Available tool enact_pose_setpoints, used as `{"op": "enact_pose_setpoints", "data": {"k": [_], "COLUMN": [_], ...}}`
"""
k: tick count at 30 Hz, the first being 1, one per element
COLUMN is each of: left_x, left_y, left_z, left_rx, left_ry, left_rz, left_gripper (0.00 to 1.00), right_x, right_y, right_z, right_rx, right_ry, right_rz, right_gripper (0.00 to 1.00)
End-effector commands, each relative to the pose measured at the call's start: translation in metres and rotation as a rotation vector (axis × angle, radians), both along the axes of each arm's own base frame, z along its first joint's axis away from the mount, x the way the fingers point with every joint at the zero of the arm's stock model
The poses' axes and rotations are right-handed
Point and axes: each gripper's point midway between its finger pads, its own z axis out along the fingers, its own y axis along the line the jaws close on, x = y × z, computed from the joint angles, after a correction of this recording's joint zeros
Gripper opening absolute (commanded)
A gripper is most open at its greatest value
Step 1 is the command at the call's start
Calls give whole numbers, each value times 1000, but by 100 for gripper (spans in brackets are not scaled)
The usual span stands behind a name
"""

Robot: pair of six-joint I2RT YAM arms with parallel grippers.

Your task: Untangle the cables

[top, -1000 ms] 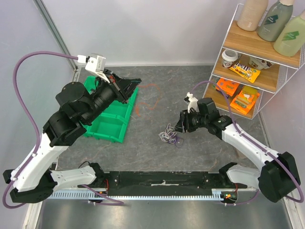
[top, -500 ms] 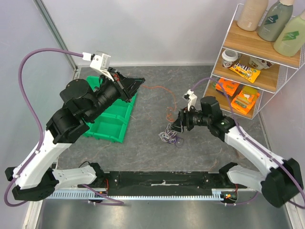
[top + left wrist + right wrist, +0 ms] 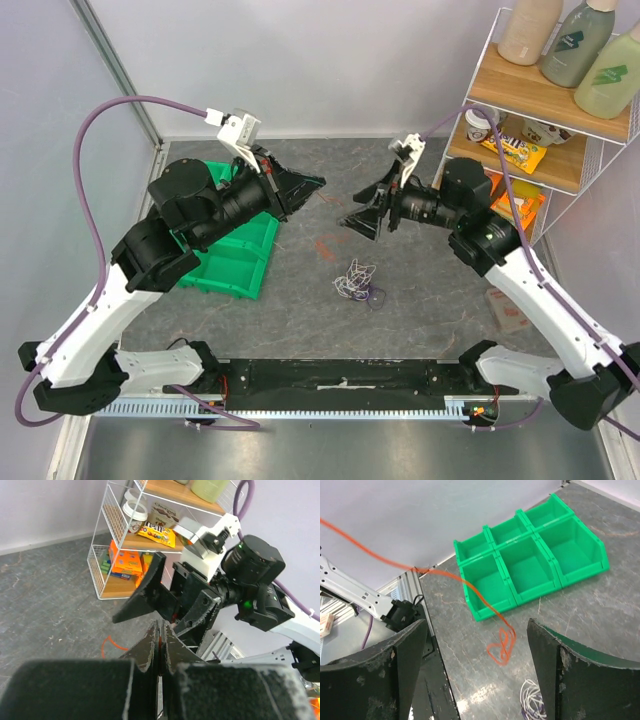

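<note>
Left end effector (image 3: pixel 318 184) pinches the red-orange cable (image 3: pixel 500 650), held high, clear of the cable clump (image 3: pixel 355 282) below. Right end effector (image 3: pixel 362 212) gapes open opposite, empty.

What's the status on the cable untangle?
Left tool shut on orange cable, strand trailing down to table. Right tool open, empty. White-purple clump on table, not held. Nothing blocking it.

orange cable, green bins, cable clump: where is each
orange cable (image 3: pixel 506 639): right wrist view, on its looped lower end.
green bins (image 3: pixel 529 572): right wrist view, on the bare floor of a middle compartment.
cable clump (image 3: pixel 357 280): top external view, middle of the tangle.
</note>
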Motion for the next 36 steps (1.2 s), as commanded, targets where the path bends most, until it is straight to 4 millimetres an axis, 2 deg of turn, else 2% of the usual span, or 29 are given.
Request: {"op": "enact_pose_setpoints", "data": {"k": [1, 5, 7, 8, 9, 10, 12, 13, 16, 23, 26, 28, 30, 32, 35, 36], "left_x": [-12, -14, -13, -14, -14, -13, -11, -10, -3, 7, 10, 11, 12, 12, 11, 11], "left_y": [-9, -11, -12, -11, -11, -9, -5, -1, 16, 44, 49, 49, 49, 46, 44, 43], "left_z": [14, 18, 21, 24, 27, 30, 37, 42, 61, 107, 119, 123, 126, 125, 124, 124], "left_rx": [-58, -73, -84, -93, -100, -110, -123, -129, -153, -171, -169, -170, -172, -170, -173, -174], "left_ry": [19, 30, 34, 30, 27, 21, -3, -24, -106, -252, -291, -299, -304, -305, -298, -293], "left_rz": [-73, -87, -86, -87, -83, -77, -53, -36, 49, 182, 213, 219, 219, 211, 197, 194], "left_gripper": [2, 2, 2, 2, 2, 2, 2, 2, 2, 2, 2, 2, 2, 2, 2, 2], "right_x": [7, 15, 19, 19, 19, 19, 16, 15, 11, 1, -8, -10, -12, -15, -16, -18], "right_y": [16, 21, 21, 22, 23, 24, 23, 23, 15, -7, -8, -9, -10, -5, 1, 5], "right_z": [24, 25, 18, 13, 9, 5, -12, -18, -54, -146, -170, -177, -180, -174, -158, -151], "right_rx": [15, 6, -4, -7, -5, 0, -10, -15, -46, -126, -138, -138, -141, -122, -67, -44], "right_ry": [-70, -94, -79, -67, -53, -34, 7, 22, 103, 312, 379, 402, 415, 395, 353, 343], "right_rz": [52, 45, 25, 28, 32, 32, 32, 29, -14, -142, -126, -132, -132, -95, -54, -25], "right_gripper": [88, 87, 81, 75, 64, 48, 27, 21, 0, 0, 1, 3, 9, 15, 16, 10]}}
